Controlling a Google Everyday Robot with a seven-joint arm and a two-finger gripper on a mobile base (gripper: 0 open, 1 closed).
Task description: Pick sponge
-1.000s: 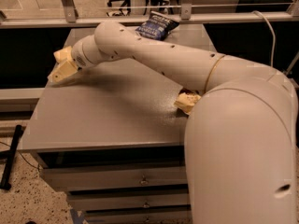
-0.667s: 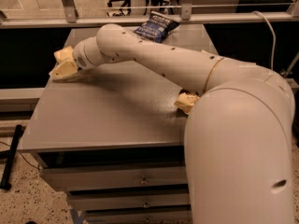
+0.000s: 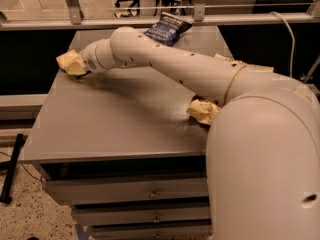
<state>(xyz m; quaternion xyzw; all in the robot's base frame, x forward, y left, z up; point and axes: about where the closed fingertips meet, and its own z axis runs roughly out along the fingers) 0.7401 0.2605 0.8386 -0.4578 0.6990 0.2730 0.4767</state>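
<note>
End effector [image 3: 70, 64] sits at far left edge of table [image 3: 115, 129]. Cannot tell if open or closed. Cream bag lies well apart, on table's right side, tucked beside big arm. Blue chip bag [image 3: 167, 28] at back.

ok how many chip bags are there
2. A blue chip bag lies at the far edge; a cream bag peeks out behind the arm at right, mostly hidden. The pincer is over the far left of the table. More may be hidden.
</note>
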